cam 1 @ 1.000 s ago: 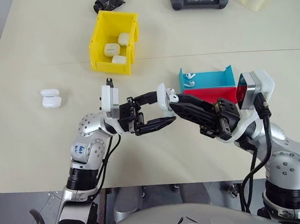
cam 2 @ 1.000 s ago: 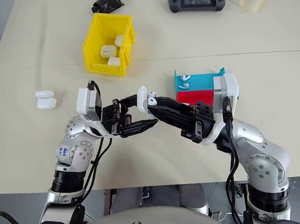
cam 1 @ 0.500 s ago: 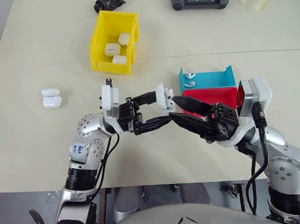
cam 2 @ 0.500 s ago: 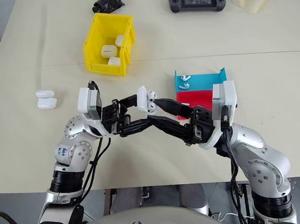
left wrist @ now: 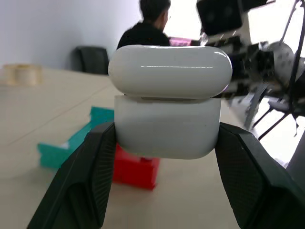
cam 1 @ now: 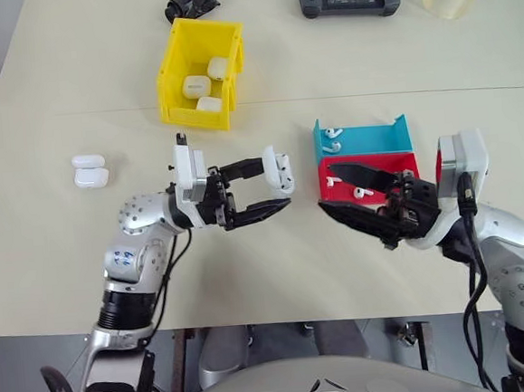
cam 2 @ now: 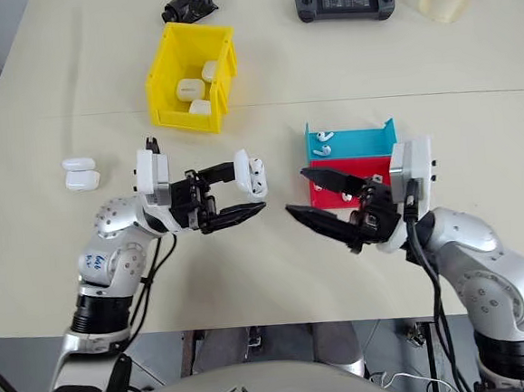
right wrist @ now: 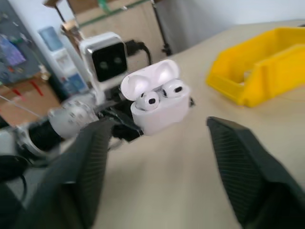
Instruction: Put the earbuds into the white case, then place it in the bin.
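Left end effector [cam 1: 275, 188] grips the white case [cam 1: 279, 171] (no legible labels); right end effector [cam 1: 348, 192] released.

Five white cases [cam 1: 279, 170], one bin [cam 1: 174, 92]

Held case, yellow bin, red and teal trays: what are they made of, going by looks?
White case: glossy hard plastic, probably; highlight streak along the lid. Yellow bin: moulded plastic, slight sheen, uniform colour. Red tray and teal tray: thin flat walls, matte; plastic or a printed part, can't tell which.
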Controlling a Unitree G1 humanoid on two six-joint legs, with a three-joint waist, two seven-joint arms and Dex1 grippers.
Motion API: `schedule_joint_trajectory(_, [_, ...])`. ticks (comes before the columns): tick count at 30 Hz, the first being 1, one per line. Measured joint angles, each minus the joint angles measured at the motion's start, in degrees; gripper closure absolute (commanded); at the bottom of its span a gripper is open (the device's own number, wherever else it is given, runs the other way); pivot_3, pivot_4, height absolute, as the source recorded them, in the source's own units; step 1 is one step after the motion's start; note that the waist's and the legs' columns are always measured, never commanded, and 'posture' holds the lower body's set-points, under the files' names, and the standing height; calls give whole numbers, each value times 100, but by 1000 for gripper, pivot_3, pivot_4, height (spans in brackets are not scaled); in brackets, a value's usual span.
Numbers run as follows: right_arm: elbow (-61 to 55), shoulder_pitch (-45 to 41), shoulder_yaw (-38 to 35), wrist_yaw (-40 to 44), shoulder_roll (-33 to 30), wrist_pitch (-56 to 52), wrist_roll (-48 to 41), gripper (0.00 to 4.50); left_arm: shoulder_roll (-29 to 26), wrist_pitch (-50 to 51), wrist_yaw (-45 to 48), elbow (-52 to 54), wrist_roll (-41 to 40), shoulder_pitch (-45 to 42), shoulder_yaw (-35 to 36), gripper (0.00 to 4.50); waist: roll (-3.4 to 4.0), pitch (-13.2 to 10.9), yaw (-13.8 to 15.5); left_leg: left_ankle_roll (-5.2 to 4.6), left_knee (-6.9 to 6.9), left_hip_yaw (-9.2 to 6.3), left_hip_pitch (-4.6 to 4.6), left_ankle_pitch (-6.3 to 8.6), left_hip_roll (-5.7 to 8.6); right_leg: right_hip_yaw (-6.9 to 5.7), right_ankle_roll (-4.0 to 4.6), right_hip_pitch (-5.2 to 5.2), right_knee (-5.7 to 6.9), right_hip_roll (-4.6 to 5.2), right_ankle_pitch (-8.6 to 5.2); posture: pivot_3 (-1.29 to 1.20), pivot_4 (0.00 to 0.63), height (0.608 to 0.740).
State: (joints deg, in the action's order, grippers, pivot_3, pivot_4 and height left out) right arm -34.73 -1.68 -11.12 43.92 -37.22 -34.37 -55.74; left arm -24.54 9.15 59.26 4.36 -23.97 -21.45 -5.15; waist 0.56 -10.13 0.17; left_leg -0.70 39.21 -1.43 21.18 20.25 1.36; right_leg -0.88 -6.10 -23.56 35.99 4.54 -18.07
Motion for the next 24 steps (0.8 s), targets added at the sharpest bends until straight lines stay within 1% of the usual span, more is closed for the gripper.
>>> schedule_joint_trajectory(2, [44,-334,14,35,-118,-4,61,3022,-292,-187,-55,-278,573,-293,-151,1737,0,0,-8,-2,-3,8,-2,-1,1,4,0,-2,1,-1,0,0,150,740])
schedule_joint_trajectory(6, [40,-1049,374,-46,-194,-176,157,4397,-377,-407,-63,-510,1109,-554,-445,1737,-1,-1,-1,-4,-6,4,3,1,0,1,0,-5,-1,2,0,0,150,740])
schedule_joint_trajectory(7, [36,-1273,569,-100,-180,-246,212,4457,-407,-399,-27,-522,1196,-584,-537,1737,-1,-1,-3,-4,-6,4,6,1,0,1,0,-8,0,3,0,0,150,740])
schedule_joint_trajectory(11, [42,-1934,1155,-362,39,-535,368,4457,-423,-303,45,-444,1340,-634,-784,1737,-2,-1,-6,-3,-4,3,6,0,0,1,0,-9,0,4,0,0,150,740])
schedule_joint_trajectory(15, [231,-2197,1626,-452,147,-719,701,4457,-398,-76,40,-138,1325,-604,-851,1737,-2,-1,1,-4,-2,1,8,0,3,1,0,-8,0,8,0,0,150,740])
schedule_joint_trajectory(19, [622,-2177,2004,-328,179,-669,1245,4457,-347,-3,24,153,1307,-536,-874,1737,-2,-1,11,-4,-2,0,10,0,4,0,0,-9,2,9,0,0,150,740])
schedule_joint_trajectory(24, [934,-1845,1931,207,30,-214,1552,4457,-249,-58,-29,175,1191,-367,-728,1737,-4,-2,16,-5,-1,0,10,0,3,-2,0,-8,1,8,0,0,150,740])
